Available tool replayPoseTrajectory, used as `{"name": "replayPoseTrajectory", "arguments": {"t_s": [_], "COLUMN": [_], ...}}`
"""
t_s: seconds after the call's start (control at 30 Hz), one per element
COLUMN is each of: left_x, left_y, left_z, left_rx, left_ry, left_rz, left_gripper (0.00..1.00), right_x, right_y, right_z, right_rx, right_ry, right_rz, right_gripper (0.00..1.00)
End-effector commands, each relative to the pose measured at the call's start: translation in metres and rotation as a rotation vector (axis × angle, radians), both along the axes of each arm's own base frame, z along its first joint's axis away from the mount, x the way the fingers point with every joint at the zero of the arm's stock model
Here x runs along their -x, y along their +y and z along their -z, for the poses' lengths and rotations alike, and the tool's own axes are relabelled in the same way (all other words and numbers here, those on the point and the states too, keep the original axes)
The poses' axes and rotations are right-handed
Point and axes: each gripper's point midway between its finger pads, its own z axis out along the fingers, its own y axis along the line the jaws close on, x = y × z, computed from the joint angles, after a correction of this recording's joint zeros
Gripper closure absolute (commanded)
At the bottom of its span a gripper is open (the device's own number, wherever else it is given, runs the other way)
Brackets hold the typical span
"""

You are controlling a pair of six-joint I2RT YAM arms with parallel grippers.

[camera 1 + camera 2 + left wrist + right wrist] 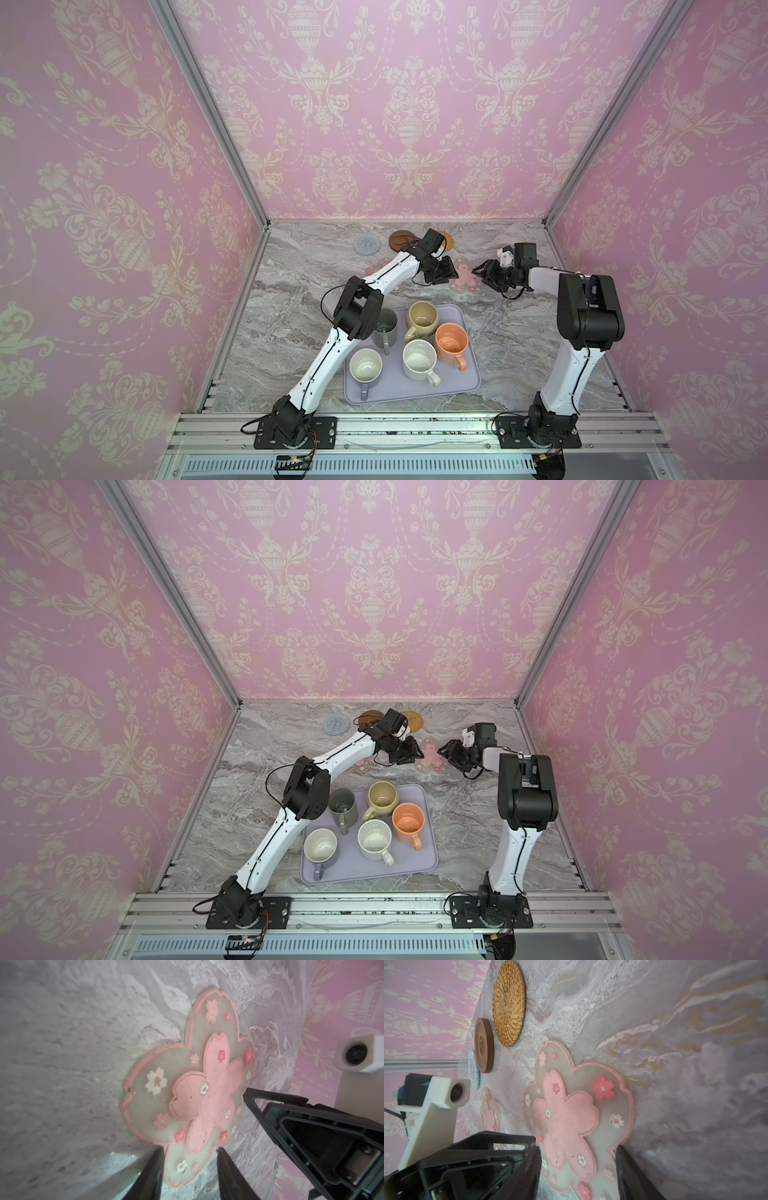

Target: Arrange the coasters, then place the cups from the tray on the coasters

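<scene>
Both claws are closing in on one flower coaster (467,277), which is lying flat on the table (519,332) at about 1 o'clock. The left gripper (190,1148) is sitting at its 9 o'clock, jaws partly parted and straddling a single petal, gripping nothing. The right gripper (578,1147) is facing it from 3 o'clock, jaws spread wider around the opposite petal and likewise empty. I cannot tell whether any fingertip is actually touching the mat.

The second flower coaster (379,266) is lying at 11 o'clock, half hidden under the left arm. Along the back wall the blue coaster (366,244), brown coaster (401,240) and rattan coaster (413,720) are lining up from 11 to 12 o'clock.

The tray (457,382) is sitting at 6 o'clock with all five cups on it: grey cup (384,328) at its 10, beige cup (422,318) at 12, orange cup (452,340) at 3, speckled cup (419,359) in the middle, lavender cup (365,368) at 8.
</scene>
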Motion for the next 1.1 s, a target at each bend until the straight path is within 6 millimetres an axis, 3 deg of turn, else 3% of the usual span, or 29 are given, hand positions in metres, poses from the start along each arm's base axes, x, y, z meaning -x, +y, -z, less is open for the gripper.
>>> {"name": "replayPoseTrajectory", "arguments": {"t_s": [0.0, 0.33, 0.6, 0.83, 1.07], "left_x": [0.028, 0.039, 0.028, 0.020, 0.016], "left_y": [0.001, 0.022, 0.066, 0.093, 0.098], "left_z": [0.018, 0.012, 0.015, 0.019, 0.023], "left_rx": [-0.043, -0.059, -0.080, -0.122, -0.146], "left_ry": [0.090, 0.075, 0.071, 0.070, 0.071], "left_rz": [0.019, 0.010, -0.068, -0.088, -0.083], "left_gripper": [0.55, 0.55, 0.54, 0.54, 0.54], "right_x": [0.032, 0.037, 0.041, 0.042, 0.044], "right_y": [0.030, 0.080, 0.114, 0.114, 0.108], "right_z": [0.018, 0.014, 0.017, 0.021, 0.027], "right_rx": [-0.044, -0.049, -0.046, -0.013, 0.027], "right_ry": [0.122, 0.129, 0.140, 0.153, 0.172], "right_rz": [-0.041, -0.116, -0.176, -0.172, -0.185], "right_gripper": [0.41, 0.42, 0.41, 0.42, 0.42]}}
